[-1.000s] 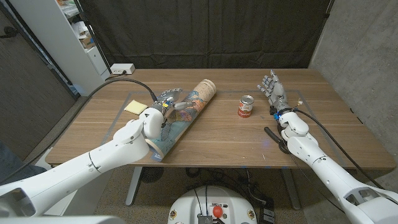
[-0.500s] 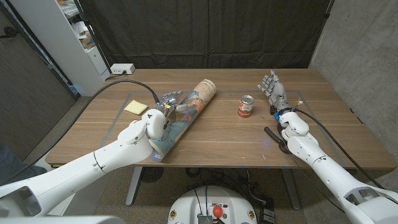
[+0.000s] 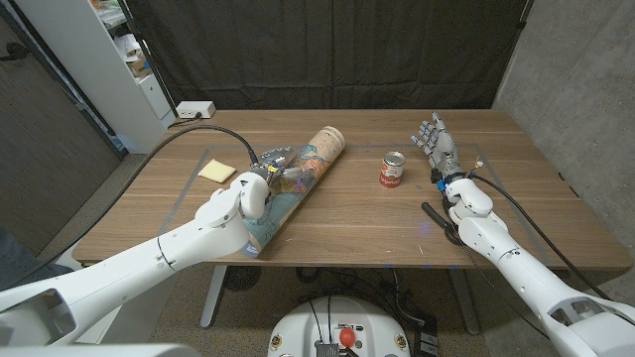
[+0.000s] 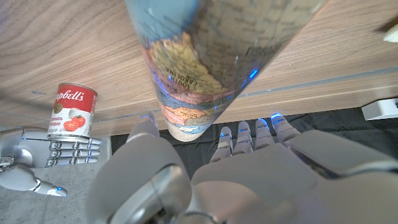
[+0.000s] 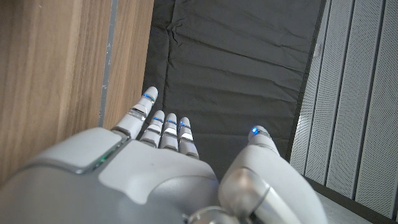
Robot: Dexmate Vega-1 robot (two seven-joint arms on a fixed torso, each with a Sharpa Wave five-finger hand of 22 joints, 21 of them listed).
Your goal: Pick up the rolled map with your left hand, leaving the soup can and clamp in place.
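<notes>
While my left robot hand [image 3: 270, 171] sits over the middle of the rolled map [image 3: 296, 185], fingers [image 4: 247, 138] on one side and thumb on the other, they have not clamped on it yet. The rolled map lies on the table [image 3: 357, 223], slanting away from me, with the soup can [image 3: 393, 169] well apart to its right. I judge the grip should close squarely around the roll's middle before lifting straight up, so neither end dips. My right robot hand [image 3: 435, 139] stands past the soup can, fingers apart, holding nothing.
</notes>
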